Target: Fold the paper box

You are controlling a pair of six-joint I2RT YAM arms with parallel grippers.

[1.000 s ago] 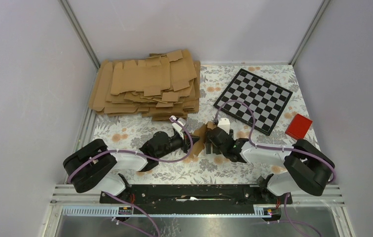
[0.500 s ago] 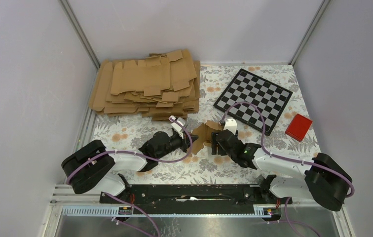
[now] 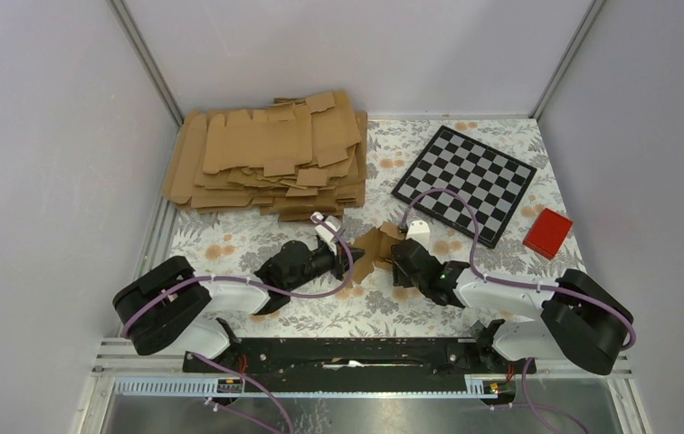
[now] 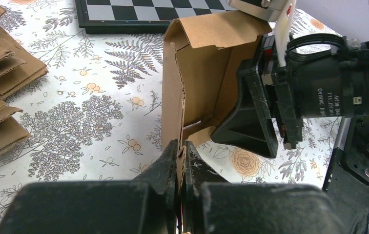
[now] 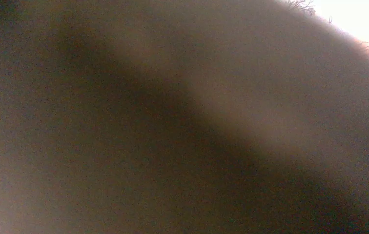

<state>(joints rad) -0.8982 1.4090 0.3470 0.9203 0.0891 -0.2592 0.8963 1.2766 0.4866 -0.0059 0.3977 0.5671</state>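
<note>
Top view, box: the partly folded paper box stands mid-worktop, between the two arms.
Top view, right end effector: against the box's right side; whether it is spread or pressed together cannot be told.
Left wrist view, left end effector: pressed together, pinching the box's lower edge.
Left wrist view, box: panels upright, with a black right finger touching them.
Right wrist view: only brown blur.

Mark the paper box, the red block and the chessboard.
paper box [image 4: 203, 78], left wrist view, inner wall panel.
red block [image 3: 548, 232], top view, top face.
chessboard [image 3: 465, 183], top view, middle squares.
</note>
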